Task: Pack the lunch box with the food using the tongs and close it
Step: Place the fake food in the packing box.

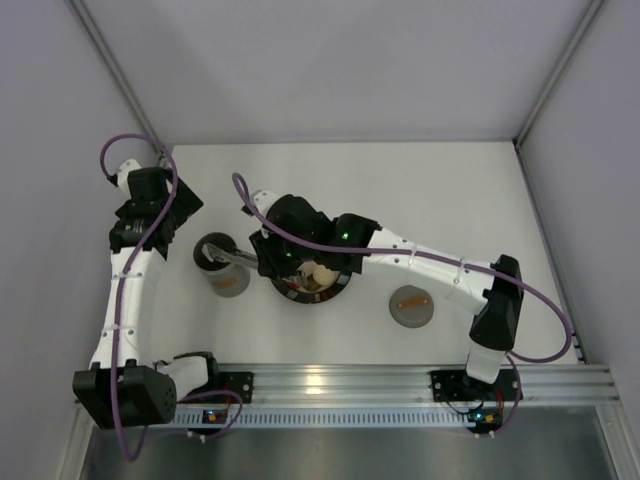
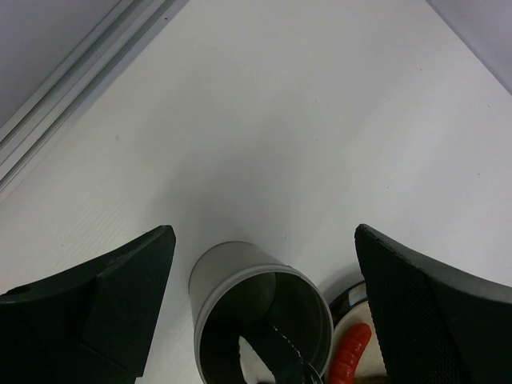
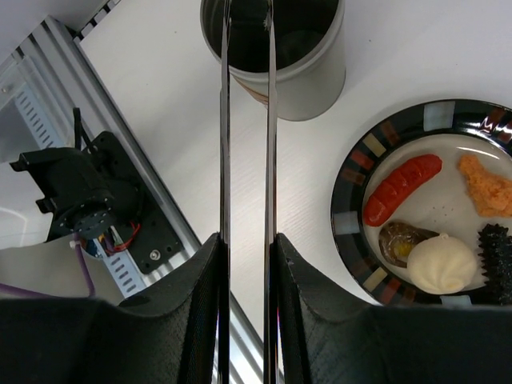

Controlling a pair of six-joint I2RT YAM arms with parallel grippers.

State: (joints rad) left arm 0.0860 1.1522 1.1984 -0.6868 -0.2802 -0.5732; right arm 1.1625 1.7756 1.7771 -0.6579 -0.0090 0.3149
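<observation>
White tabletop, shut in by pale grey panels, carries everything. Left of centre in the top view stands the lunch box (image 1: pixel 222 270), a small upright grey metal cylinder with its mouth uncovered. Its round grey lid (image 1: pixel 411 306), with an orange-brown handle, lies well apart at the lower right. Between them sits the round black-rimmed plate (image 1: pixel 305 298).

The right gripper (image 3: pixel 246 248) is clamped on the long thin silver tongs (image 3: pixel 225 144), pressing their two slim arms nearly parallel. Their long axis runs straight up the right wrist frame, from the fingers at the bottom to the tips at the lunch box mouth, top centre. The left wrist view shows those tips just inside the cylinder at the bottom of the frame. Whether they pinch a piece there I cannot tell.

The food rests on the plate at the right of the right wrist frame: a red sausage (image 3: pixel 400 188), an orange crumbly piece (image 3: pixel 488 188), a white rounded bun (image 3: pixel 440 264), a brown bit (image 3: pixel 398 242) and a dark spiky piece (image 3: pixel 496 252). It lies beside the tongs, not ahead of the tips, so reaching it would likely mean drawing back and swinging the tips rightward. The right arm is the nearer.

The left gripper (image 2: pixel 264 232) stands spread wide, holding nothing, near the lunch box on its upper-left side in the top view.
</observation>
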